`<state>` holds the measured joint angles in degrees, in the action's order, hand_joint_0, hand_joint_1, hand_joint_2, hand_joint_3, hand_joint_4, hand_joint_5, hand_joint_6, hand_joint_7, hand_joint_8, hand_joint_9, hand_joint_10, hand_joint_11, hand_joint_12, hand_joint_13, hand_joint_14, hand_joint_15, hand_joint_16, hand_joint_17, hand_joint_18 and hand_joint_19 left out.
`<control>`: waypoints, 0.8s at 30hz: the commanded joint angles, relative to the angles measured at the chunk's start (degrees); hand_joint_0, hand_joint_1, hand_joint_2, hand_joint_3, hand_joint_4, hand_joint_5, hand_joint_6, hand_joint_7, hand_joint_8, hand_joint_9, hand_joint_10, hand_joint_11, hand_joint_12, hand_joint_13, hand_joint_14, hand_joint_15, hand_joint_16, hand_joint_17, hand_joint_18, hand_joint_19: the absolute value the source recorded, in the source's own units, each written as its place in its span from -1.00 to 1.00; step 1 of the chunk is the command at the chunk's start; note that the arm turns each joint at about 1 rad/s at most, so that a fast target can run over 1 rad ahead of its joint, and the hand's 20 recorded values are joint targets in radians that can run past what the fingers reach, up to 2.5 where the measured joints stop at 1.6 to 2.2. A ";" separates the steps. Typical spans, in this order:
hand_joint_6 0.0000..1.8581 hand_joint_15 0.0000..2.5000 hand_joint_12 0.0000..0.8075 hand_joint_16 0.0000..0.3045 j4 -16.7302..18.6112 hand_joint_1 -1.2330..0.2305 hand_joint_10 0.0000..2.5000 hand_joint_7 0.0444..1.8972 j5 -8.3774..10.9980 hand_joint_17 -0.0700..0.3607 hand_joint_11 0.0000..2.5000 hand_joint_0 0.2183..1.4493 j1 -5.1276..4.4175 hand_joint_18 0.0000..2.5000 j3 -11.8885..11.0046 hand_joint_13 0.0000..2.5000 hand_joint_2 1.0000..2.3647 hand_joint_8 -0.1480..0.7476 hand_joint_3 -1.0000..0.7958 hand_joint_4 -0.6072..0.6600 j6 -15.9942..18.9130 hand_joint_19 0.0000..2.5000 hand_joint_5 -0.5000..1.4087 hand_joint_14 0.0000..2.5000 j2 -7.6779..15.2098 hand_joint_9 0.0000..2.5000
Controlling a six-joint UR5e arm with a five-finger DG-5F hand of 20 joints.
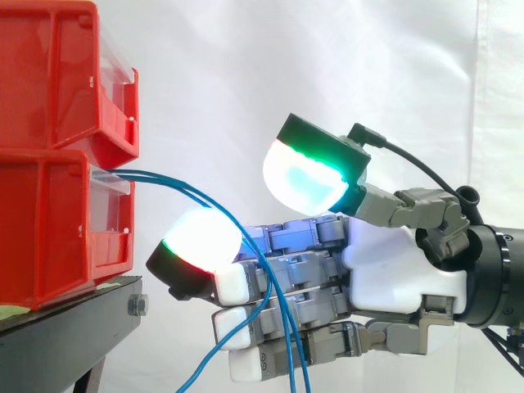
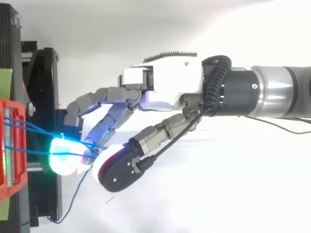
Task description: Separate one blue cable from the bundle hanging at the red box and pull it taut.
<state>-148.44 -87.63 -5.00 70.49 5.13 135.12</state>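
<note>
The hand reaches in level, its fingers stretched almost straight toward the lower red bin. The thumb is lifted well above them, so the grasp stands wide, with open space between the thumb's green-white pad and the fingers beneath.

The blue cables leave the front lip of that bin just beyond the fingertips. They arc over toward the hand and then fall steeply across the fingers' near side, close behind the white-and-red glowing pad. The strands run close together where they cross the fingers and spread a little below them.

From above, the strands fan out of the bin and converge where the fingers meet the thumb's black back (just beside a cyan-glowing pad). One loose end trails away past the fingertips. Whether any single strand is caught between two fingers I cannot tell.

A second red bin sits on top of the first, above fingertip height. Both rest on a black stand about level with the lower fingers.
</note>
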 commanded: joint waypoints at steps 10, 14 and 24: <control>-0.46 -0.74 -0.31 -0.83 0.25 -0.22 -0.99 0.08 0.26 -0.40 -0.62 -0.38 2.37 -0.48 0.00 -0.34 -0.99 -0.06 -0.35 0.30 -2.05 -0.77 -0.62 -0.99 -0.03 -0.30; -0.46 -0.73 -0.31 -0.83 1.22 -0.21 -0.99 0.10 0.35 -0.40 -0.62 -0.38 2.54 -0.48 0.00 -0.33 -0.99 -0.06 -0.34 0.29 -4.16 -0.77 -0.61 -0.99 0.06 -0.29; -0.44 -0.74 -0.29 -0.82 1.66 -0.24 -0.99 0.25 1.23 -0.39 -0.60 -0.30 2.02 -0.45 0.00 -0.31 -0.98 -0.03 -0.17 0.21 -6.80 -0.77 -0.59 -0.99 -0.03 -0.26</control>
<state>-146.84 -86.72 -2.71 70.49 -0.82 135.13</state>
